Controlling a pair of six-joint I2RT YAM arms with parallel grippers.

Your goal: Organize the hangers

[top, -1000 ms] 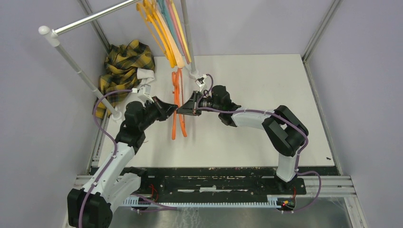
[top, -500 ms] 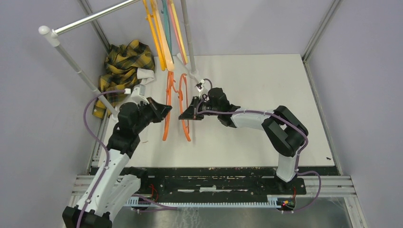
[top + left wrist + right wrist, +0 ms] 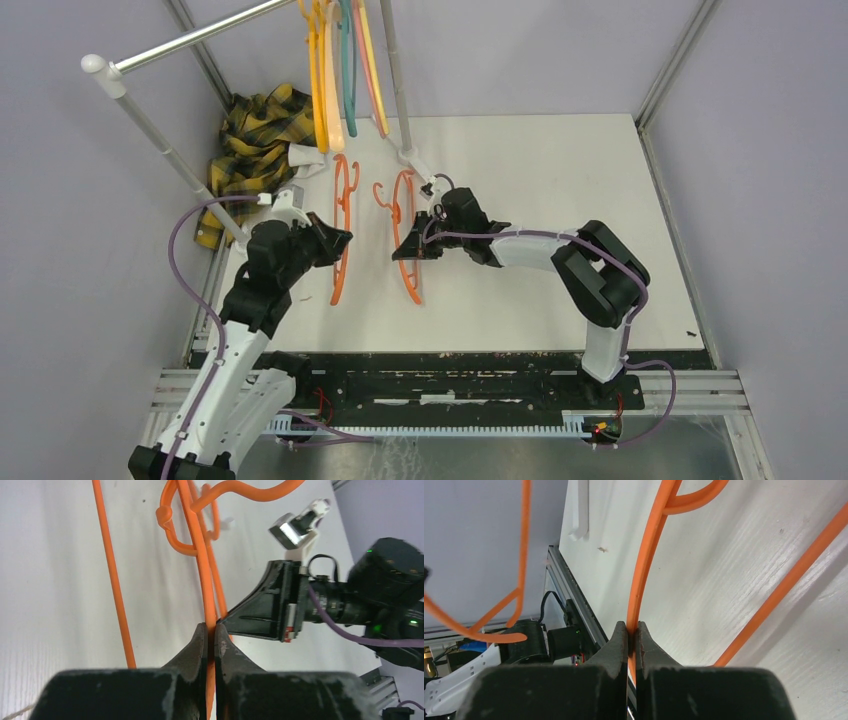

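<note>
I see white table (image 3: 560, 200), largest item. Rack pole (image 3: 165, 150) slants over its left edge. Plaid cloth (image 3: 255, 140) heaped at far-left corner. Hung hangers (image 3: 335, 70) bunched on rack bar, top centre. Two orange ones sit side by side, apart, left of table centre. Left gripper (image 3: 343, 238) clenched on left orange hanger (image 3: 338, 280). Right gripper (image 3: 403, 250) clenched on right orange hanger (image 3: 413, 285).
</note>
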